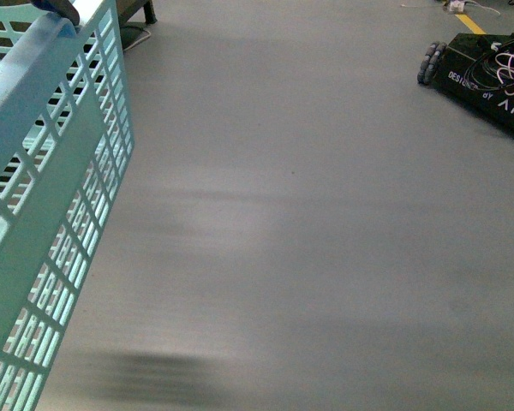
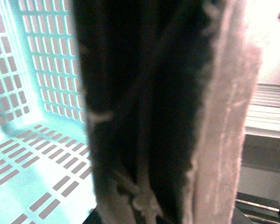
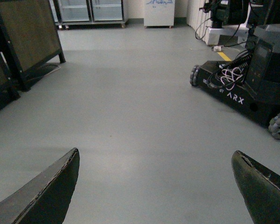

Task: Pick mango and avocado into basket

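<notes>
Right gripper [image 3: 155,153]: my fingers are spread wide with nothing between them, over grey floor [image 1: 308,214]. Left gripper: I cannot tell its state. A dark blurred shape [image 2: 144,112] blocks that camera, close against the slotted inside of the basket [image 1: 43,171]. A black wheeled robot base [image 1: 488,73] stands well apart from the basket.

**Grippers: right spread, left unreadable**

Right gripper [image 3: 155,154]: two dark curved fingers [image 3: 49,191] set wide apart, nothing between them, angled low and forward.
Left gripper [image 2: 144,116]: a dark, blurred mass close to the lens; jaw setting illegible.
</notes>
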You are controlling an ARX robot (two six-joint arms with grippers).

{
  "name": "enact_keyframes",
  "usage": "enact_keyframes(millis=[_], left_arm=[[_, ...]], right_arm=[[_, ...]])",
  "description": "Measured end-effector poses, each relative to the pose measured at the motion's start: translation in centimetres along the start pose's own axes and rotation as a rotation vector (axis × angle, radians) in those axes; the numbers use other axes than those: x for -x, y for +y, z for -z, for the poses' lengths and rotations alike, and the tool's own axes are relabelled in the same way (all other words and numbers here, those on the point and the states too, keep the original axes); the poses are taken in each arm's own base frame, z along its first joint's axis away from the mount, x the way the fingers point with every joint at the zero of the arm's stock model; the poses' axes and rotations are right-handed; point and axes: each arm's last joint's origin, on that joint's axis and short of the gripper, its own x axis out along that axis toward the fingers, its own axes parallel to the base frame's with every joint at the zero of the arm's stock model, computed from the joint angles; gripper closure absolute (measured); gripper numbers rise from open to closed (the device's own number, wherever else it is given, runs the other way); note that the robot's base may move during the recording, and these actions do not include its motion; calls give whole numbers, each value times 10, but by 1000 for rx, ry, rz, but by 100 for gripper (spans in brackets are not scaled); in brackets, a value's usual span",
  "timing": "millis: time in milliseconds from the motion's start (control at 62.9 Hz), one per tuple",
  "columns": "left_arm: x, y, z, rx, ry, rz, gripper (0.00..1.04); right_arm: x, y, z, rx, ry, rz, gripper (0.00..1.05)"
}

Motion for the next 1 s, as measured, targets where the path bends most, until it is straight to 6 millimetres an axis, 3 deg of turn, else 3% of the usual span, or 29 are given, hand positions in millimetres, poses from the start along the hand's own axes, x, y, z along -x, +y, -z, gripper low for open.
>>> enact_keyframes(millis=[1001], left_arm=[[0,0,0,-6,0,1,90]], right_arm=[[0,0,0,0,0,1,9]])
